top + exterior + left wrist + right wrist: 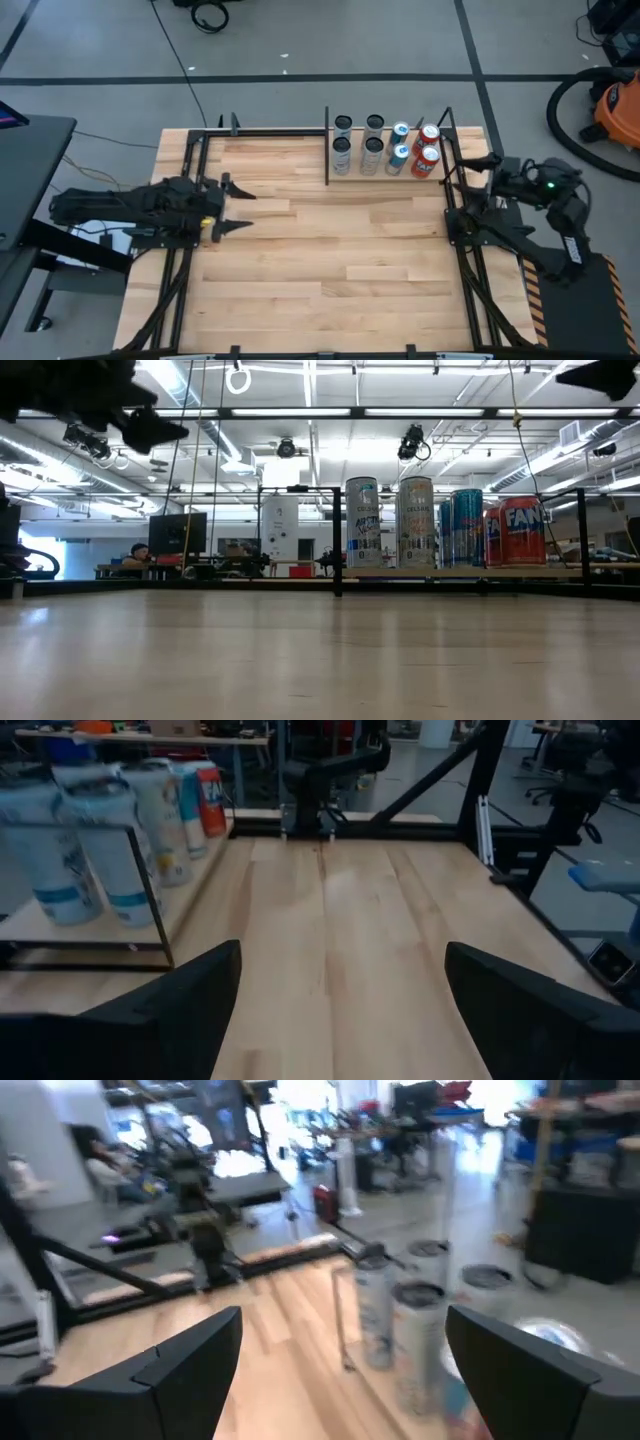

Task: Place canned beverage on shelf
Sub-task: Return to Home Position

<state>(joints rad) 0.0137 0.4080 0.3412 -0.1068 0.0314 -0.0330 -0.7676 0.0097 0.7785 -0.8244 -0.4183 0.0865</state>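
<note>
Several cans (385, 145) stand upright in two rows on the pale wood shelf (385, 172) at the table's far edge, right of centre: white ones on the left, then blue ones, and red ones (428, 148) on the right. They also show in the low view (440, 525) and in the left wrist view (100, 830). My left gripper (240, 208) is open and empty above the table's left side, pointing toward the right. My right gripper (468, 168) is open and empty above the table's right edge, beside the red cans; its wrist view shows cans (400, 1330) blurred.
A thin black rod (327, 145) bounds the shelf's left side. Black frame rails (190, 200) run along the table's left and right (462, 260) edges. Bare planked tabletop (340, 250) lies between the arms. An orange vacuum (610, 105) stands on the floor at the far right.
</note>
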